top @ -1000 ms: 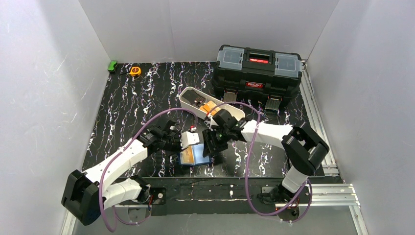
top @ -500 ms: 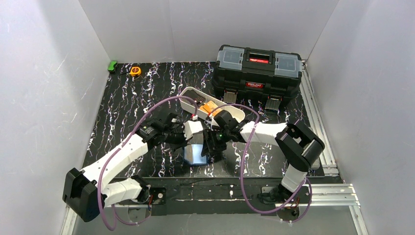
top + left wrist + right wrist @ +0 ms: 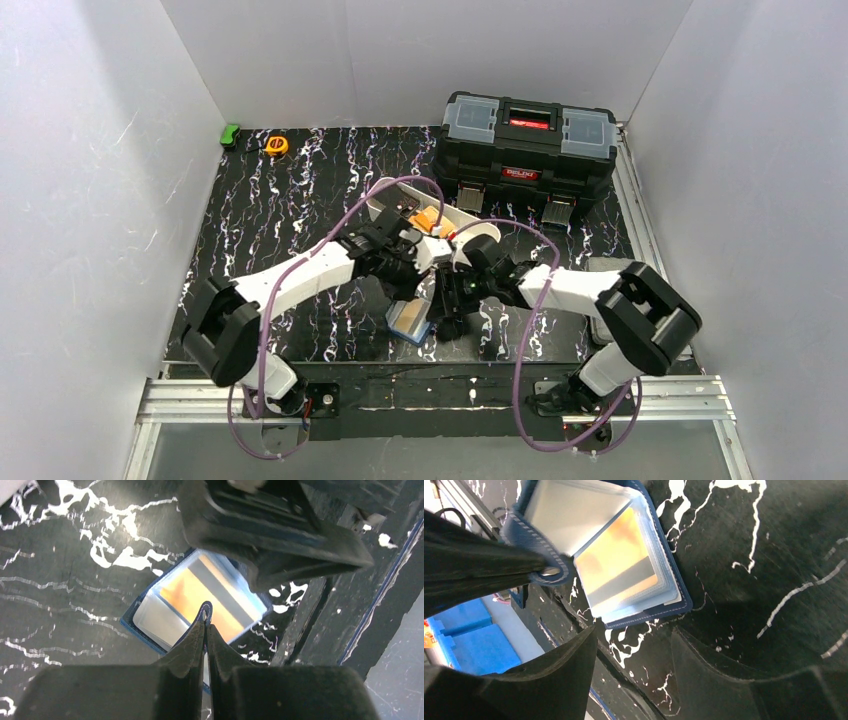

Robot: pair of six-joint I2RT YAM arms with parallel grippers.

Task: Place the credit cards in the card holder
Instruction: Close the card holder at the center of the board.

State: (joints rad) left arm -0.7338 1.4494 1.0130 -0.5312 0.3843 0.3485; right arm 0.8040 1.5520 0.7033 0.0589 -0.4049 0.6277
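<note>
Card holder: A small navy-blue folding fabric card holder [image 3: 408,320] lies open near the front edge of the black, white-streaked table [image 3: 270,230], directly beneath both end effectors.
Left end effector: The left end effector [image 3: 205,622] has its fingers pressed together on the holder's snap tab [image 3: 549,571], lifting that flap off the table.
Right end effector: The right end effector [image 3: 634,635] has its jaws apart and grips nothing, poised just above the open pages.
Card: An orange-yellow plastic card with a grey stripe [image 3: 619,565] sits inside a clear sleeve, just below the left fingertips.
Tray: A long white oblong tray [image 3: 383,203] stands just beyond the left end effector. It holds orange contents, but whether they are more cards cannot be told.
Step in hand: This is probably folding the holder shut by its tab. The tab wants a steady pull across that does not drag the holder. The flap should then be laid over the pages and let go. If the tab slips, the flap could fall back open.
Change: A second ago the left end effector sat to the holder's left. It has since swung across to the tray side, and the holder has turned and slid slightly right.
</note>
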